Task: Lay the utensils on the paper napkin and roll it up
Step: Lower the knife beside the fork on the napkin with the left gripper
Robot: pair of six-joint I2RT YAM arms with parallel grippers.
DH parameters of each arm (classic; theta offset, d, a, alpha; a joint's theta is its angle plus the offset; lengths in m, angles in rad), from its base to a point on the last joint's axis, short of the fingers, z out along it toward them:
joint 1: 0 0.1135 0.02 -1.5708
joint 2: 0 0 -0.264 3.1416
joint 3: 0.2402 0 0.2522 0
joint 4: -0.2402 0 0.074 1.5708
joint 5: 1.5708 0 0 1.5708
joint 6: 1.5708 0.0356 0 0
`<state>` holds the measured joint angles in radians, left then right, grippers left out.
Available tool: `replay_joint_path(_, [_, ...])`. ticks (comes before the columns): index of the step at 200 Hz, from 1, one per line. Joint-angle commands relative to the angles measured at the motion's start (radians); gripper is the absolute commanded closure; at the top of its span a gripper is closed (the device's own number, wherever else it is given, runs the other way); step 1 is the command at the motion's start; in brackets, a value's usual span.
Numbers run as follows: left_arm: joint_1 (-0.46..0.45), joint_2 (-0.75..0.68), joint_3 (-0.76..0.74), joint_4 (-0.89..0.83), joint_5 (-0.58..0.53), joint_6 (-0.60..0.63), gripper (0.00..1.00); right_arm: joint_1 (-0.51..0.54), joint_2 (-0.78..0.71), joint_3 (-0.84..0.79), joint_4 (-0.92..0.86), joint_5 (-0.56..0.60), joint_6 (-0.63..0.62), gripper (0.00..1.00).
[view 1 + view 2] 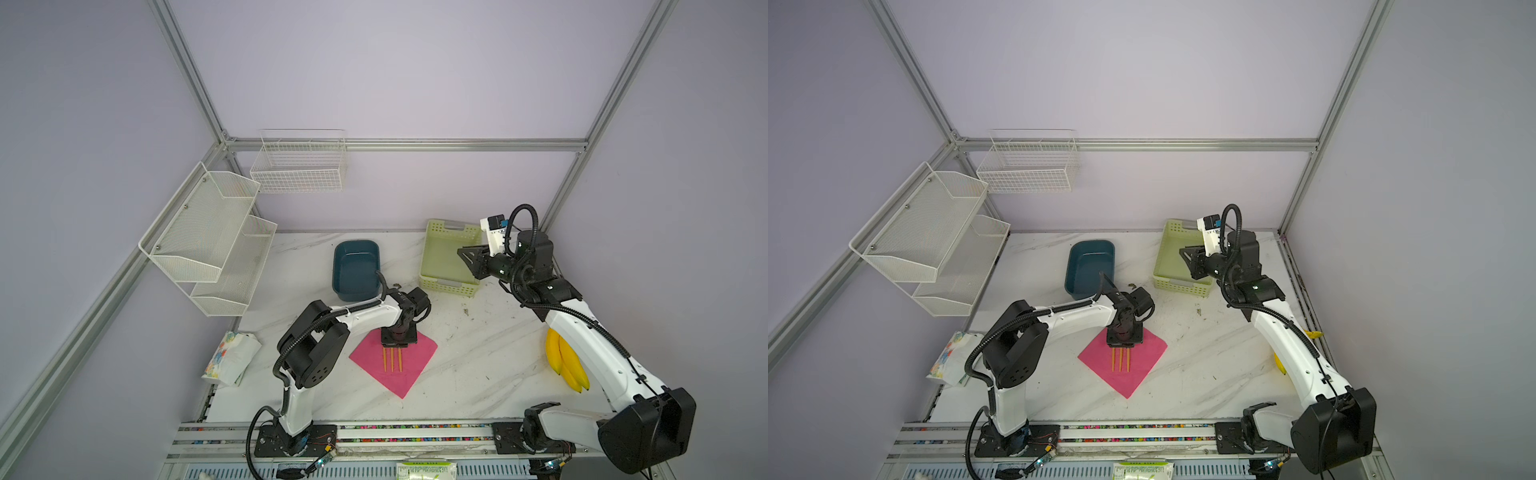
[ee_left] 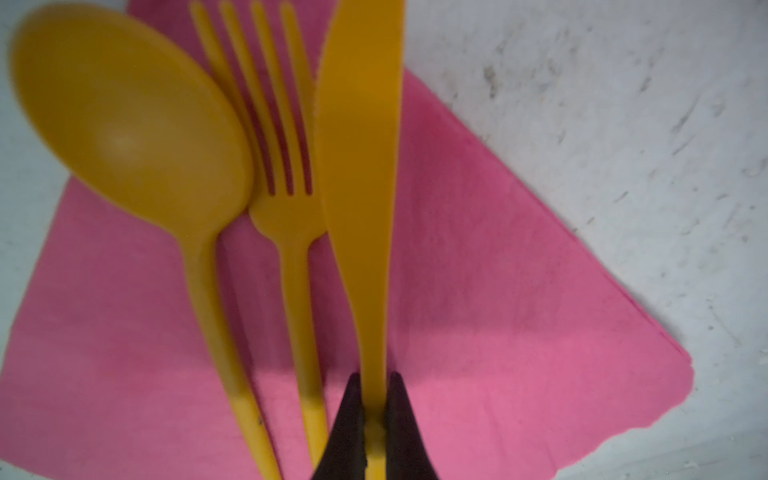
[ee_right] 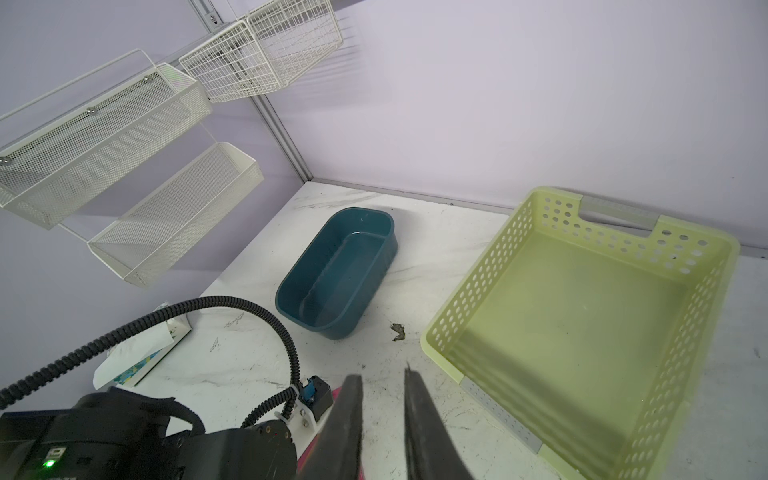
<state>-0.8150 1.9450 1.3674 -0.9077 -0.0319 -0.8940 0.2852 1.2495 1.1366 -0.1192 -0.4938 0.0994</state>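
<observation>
Left claw (image 2: 374, 376) is pinching the knife (image 2: 359, 166) by its handle. The blade runs straight out ahead of the claw. Fork (image 2: 291, 224) and spoon (image 2: 133, 120) lie just beside the knife, so the 3 long axes are near parallel with the heads all at the same end.

All 3 utensils (image 1: 392, 360) sit over the pink napkin (image 1: 409, 365). It lies flat on the worktop (image 1: 478, 353) as a diamond, and the handles point toward its front corner. Cannot tell if the knife is resting on the paper or just above it.

Right claw (image 3: 381, 374) is slightly spread with nothing between the jaws. It hangs up by the green basket (image 3: 478, 299), well apart from the napkin, so the left arm is far nearer.

Likely next step is letting go of the knife. The roll then has to run across the handles, starting from a side corner.
</observation>
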Motion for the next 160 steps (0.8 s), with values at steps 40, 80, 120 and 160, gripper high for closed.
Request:
replay_joint_path(40, [-0.001, -0.004, 0.094, -0.016, -0.026, 0.02, 0.92, -0.001, -0.001, 0.001, 0.01, -0.012, -0.004, 0.78])
replay_joint_path(80, [-0.001, -0.001, 0.101, -0.012, -0.032, 0.026, 0.91, -0.002, -0.007, -0.001, 0.012, -0.018, -0.006, 0.78])
replay_joint_path(120, [0.0, 0.009, 0.104, -0.007, -0.024, 0.029, 0.89, -0.002, -0.013, -0.006, 0.012, -0.015, -0.008, 0.77])
replay_joint_path(160, [-0.001, 0.015, 0.094, -0.008, -0.011, 0.023, 0.89, -0.001, -0.016, -0.008, 0.012, -0.012, -0.009, 0.77])
